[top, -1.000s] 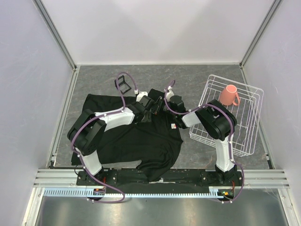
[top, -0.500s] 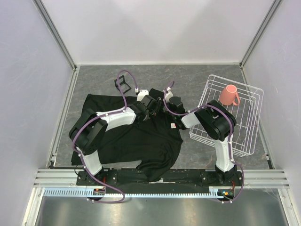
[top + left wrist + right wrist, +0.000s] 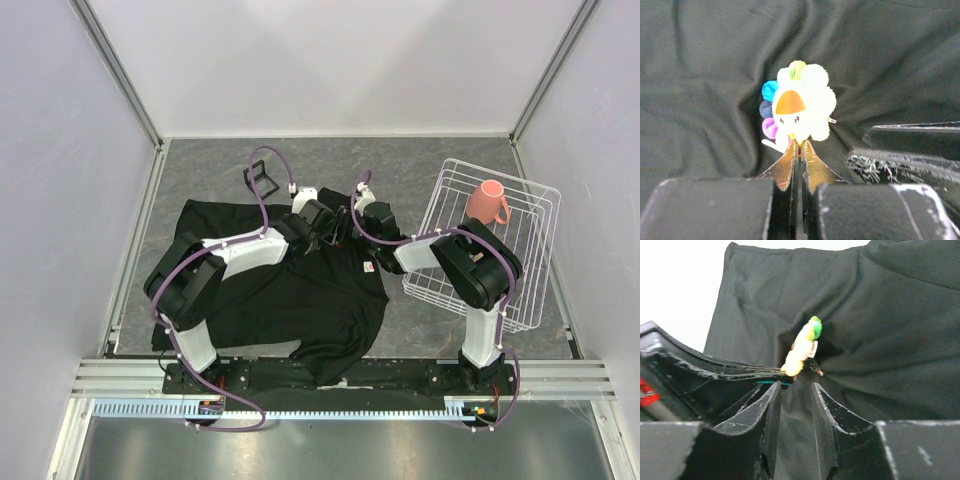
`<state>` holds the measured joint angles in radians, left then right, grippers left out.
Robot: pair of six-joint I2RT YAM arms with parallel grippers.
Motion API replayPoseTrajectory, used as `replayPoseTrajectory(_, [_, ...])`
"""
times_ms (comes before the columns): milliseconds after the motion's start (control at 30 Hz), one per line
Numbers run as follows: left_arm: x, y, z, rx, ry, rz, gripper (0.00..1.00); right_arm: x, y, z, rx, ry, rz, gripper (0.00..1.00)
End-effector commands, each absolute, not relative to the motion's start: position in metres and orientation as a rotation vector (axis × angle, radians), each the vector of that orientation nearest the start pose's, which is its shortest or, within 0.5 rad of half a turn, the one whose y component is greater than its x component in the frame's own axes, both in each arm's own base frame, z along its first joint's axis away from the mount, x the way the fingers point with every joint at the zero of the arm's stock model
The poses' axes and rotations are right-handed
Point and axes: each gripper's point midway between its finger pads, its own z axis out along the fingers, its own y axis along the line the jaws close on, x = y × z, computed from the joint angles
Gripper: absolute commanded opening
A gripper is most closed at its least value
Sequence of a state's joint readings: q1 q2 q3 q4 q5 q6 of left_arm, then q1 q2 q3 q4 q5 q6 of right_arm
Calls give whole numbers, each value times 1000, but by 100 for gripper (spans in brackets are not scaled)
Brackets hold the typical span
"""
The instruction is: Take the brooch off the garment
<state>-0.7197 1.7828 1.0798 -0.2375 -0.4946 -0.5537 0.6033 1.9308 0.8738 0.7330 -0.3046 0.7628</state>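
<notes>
The black garment (image 3: 300, 300) lies spread on the table, and both grippers meet over its far edge. The brooch (image 3: 801, 102) is a small fluffy flower with a pale face and blue, purple and green petals, standing up from the cloth (image 3: 700, 75). My left gripper (image 3: 799, 143) is shut, its thin tips pinched on the brooch's lower edge. Edge-on in the right wrist view, the brooch (image 3: 802, 347) sits just beyond my right gripper (image 3: 796, 386). That gripper is open, with nothing between its fingers. From above, the arms hide the brooch.
A white wire basket (image 3: 500, 250) holding a pink mug (image 3: 487, 203) stands at the right, close to the right arm. A small black stand (image 3: 262, 178) sits behind the garment. The shirt's white-and-red label (image 3: 370, 267) lies near the right arm.
My left gripper has closed from wide open onto the brooch's lower edge. The right gripper's jaws have spread apart, and its wrist has shifted slightly to the right.
</notes>
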Motion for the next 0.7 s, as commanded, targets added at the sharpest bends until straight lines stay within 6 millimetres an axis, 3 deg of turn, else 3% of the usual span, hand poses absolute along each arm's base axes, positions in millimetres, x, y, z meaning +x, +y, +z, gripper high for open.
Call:
replayPoseTrajectory(0, [366,-227,84,8,2261,-1,2,371,344,75,-76,2060,1127,36])
replayPoseTrajectory(667, [353,-230,88,79,2305,-50,2,376,351,49,-79,2122,1113,27])
